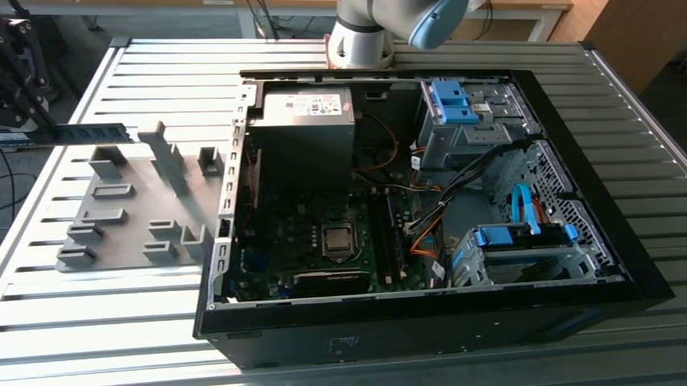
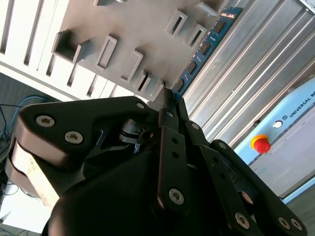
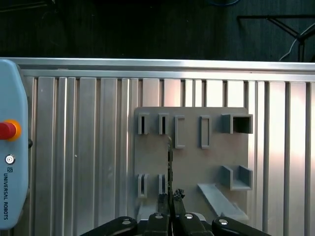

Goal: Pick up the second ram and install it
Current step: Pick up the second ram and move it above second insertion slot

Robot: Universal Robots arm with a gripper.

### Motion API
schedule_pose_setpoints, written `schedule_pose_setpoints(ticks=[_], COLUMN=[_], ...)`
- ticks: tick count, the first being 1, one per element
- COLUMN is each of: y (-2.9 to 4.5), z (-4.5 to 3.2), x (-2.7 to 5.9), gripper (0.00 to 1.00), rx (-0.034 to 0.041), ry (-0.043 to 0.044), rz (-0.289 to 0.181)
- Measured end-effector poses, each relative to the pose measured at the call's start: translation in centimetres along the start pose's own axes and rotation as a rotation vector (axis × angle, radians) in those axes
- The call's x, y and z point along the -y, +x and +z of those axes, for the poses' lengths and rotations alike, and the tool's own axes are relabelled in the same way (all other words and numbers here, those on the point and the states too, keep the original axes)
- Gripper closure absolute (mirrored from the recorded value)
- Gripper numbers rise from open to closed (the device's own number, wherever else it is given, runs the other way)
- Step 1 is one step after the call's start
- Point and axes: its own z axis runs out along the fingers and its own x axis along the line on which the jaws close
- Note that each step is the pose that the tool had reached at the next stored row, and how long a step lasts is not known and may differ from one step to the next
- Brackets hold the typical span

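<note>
Pinching 1 second ram (image 2: 205, 46), 1 gripper (image 2: 171, 101) hovers.

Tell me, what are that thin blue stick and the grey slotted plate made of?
The second ram looks like matte blue-teal circuit board carrying a row of dark chips. The grey holder plate looks like matte plastic, judging by its uniform colour and blocky slots.

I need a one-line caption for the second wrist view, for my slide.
Gripper shut on the blue-teal second ram, grey holder plate beyond.
</note>
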Motion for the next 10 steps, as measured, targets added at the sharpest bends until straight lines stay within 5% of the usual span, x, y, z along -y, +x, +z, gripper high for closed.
schedule_pose_setpoints(ticks=[10], y=[0.0], z=[0.04], x=[3.56], gripper=[0.86], rx=[0.0], ry=[0.0], rz=[0.0])
